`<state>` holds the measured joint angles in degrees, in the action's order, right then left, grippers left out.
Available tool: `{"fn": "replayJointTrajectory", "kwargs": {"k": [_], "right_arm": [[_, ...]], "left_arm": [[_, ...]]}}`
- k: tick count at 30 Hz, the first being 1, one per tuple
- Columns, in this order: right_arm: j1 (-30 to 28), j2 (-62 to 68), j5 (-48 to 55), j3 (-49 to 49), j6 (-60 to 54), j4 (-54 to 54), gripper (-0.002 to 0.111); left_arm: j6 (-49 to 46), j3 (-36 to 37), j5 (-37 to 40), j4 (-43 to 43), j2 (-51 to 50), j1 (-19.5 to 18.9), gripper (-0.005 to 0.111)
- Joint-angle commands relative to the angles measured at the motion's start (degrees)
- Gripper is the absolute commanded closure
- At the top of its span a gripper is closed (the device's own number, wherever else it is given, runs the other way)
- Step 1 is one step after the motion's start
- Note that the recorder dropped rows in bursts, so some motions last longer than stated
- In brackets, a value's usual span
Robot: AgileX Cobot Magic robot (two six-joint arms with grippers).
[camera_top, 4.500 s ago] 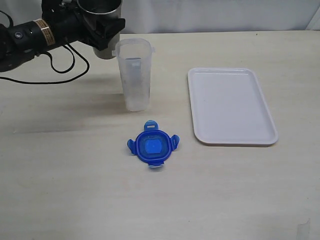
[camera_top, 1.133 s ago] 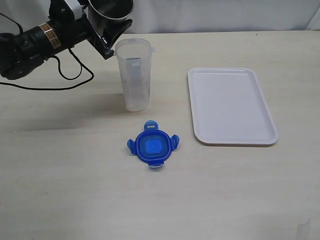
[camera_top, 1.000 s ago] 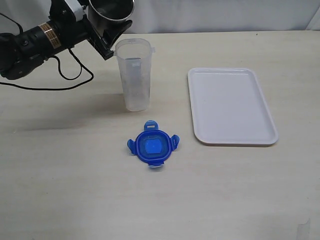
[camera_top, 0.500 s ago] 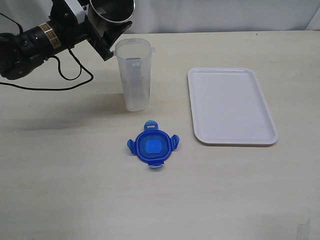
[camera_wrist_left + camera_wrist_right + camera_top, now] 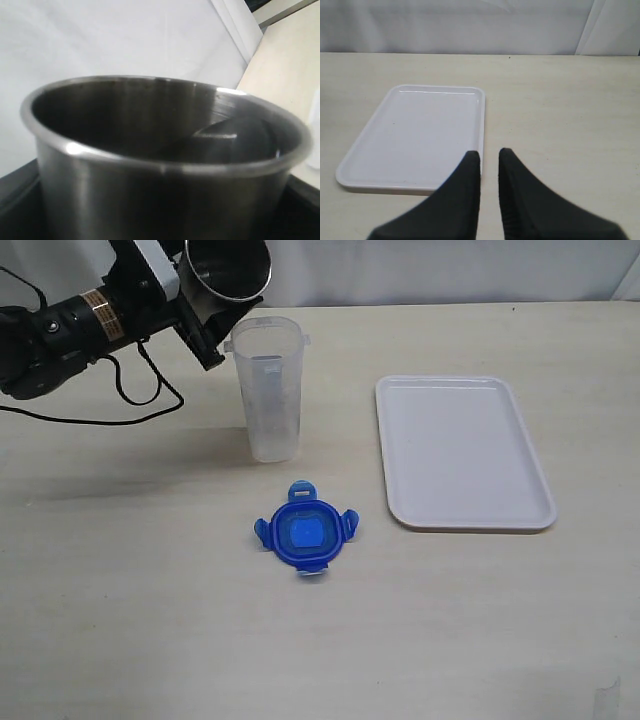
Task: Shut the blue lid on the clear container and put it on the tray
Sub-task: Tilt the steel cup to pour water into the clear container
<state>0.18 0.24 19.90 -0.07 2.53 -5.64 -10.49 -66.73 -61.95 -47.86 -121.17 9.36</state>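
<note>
Nothing of the task is done yet: the blue lid (image 5: 305,532) lies flat on the worktop (image 5: 150,620), just in front of the open, upright clear container (image 5: 268,390), and the tray (image 5: 460,450) holds nothing. The left end effector (image 5: 205,310) grips a steel cup (image 5: 160,165) (raised beside the container's rim). The right end effector (image 5: 489,159) is nearly closed and holds nothing.

Lid (image 5: 304,532) before container (image 5: 269,390); tray (image 5: 462,452) to right.
</note>
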Motion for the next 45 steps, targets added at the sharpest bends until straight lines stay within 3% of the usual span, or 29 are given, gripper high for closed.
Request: {"fn": "replayJointTrajectory", "kwargs": {"k": [1,45], "right_arm": [[-0.02,-0.24,-0.12,0.07,-0.01,0.48,0.095],[-0.02,-0.24,-0.12,0.07,-0.01,0.48,0.095]], "left_arm": [[-1.22,-0.92,-3.85,1.52,0.69,-0.01,0.107],[-14.38,-0.92,-1.28,0.14,0.69,-0.01,0.107]]}}
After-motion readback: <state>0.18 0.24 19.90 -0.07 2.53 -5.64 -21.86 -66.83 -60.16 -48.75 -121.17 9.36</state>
